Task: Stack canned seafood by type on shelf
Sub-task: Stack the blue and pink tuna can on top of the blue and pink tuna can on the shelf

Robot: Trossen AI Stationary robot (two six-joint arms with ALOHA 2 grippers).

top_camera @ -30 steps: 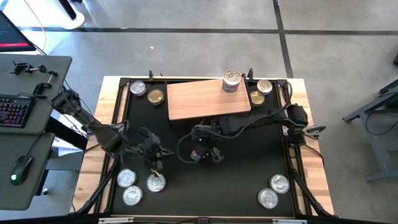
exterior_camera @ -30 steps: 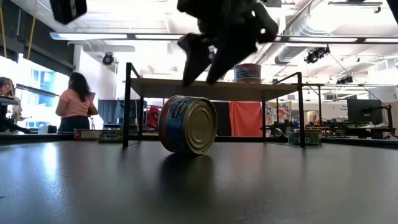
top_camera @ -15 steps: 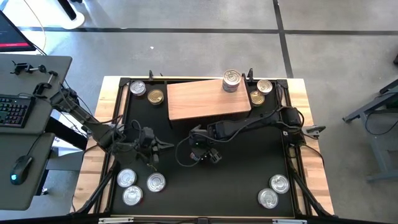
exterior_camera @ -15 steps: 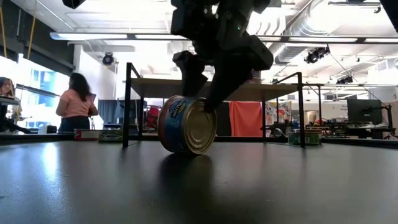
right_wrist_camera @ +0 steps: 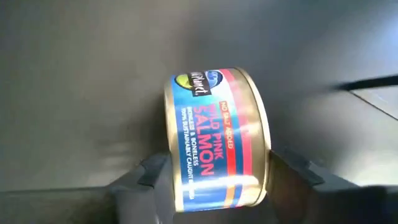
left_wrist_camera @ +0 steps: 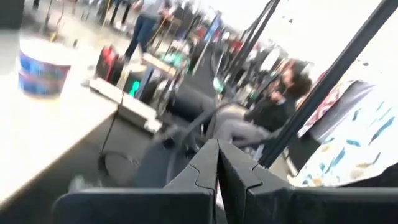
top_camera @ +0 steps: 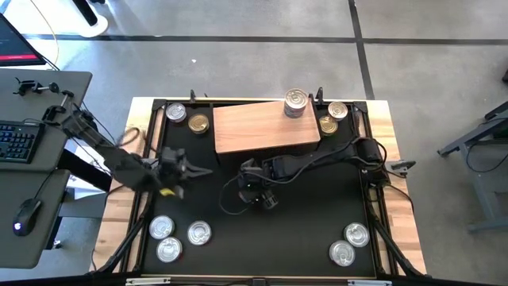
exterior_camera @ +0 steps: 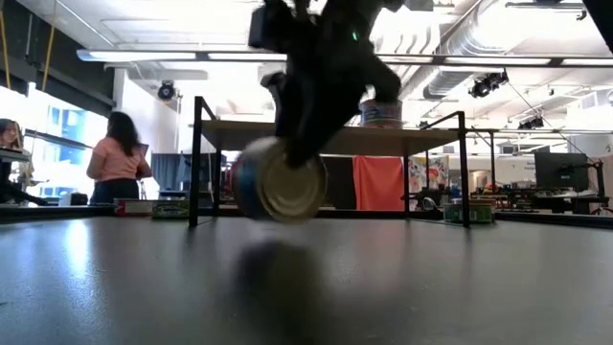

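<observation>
A salmon can (right_wrist_camera: 214,140) with a blue and red label stands on edge mid-mat, between the fingers of my right gripper (top_camera: 255,193), which is shut on it; in the low view this can (exterior_camera: 278,180) is blurred. The shelf (top_camera: 266,125) stands at the far side on black legs and carries a short stack of cans (top_camera: 295,103) at its right end. My left gripper (top_camera: 205,169) hovers shut over the mat's left part, holding nothing; its closed fingers (left_wrist_camera: 219,163) point level toward the table's right side. My right gripper pinches the can between its two fingers, one on each flat face (right_wrist_camera: 264,155). The fingers (right_wrist_camera: 149,177) come steeply from above, slanting, and the label band faces the wrist. The can stays on edge; I cannot tell whether its rim still touches the mat.
Loose cans lie flat at the mat's corners: two at the far left (top_camera: 175,113), two at the far right (top_camera: 337,110), three at the near left (top_camera: 162,228), two at the near right (top_camera: 356,233). A desk with a keyboard (top_camera: 17,143) stands left of the table.
My right gripper has sunk onto the standing can and shut its fingers on the can's two faces; the can has shifted a little toward the table's left. My left gripper, still shut, has risen, tipped to level and drawn toward the far edge.
</observation>
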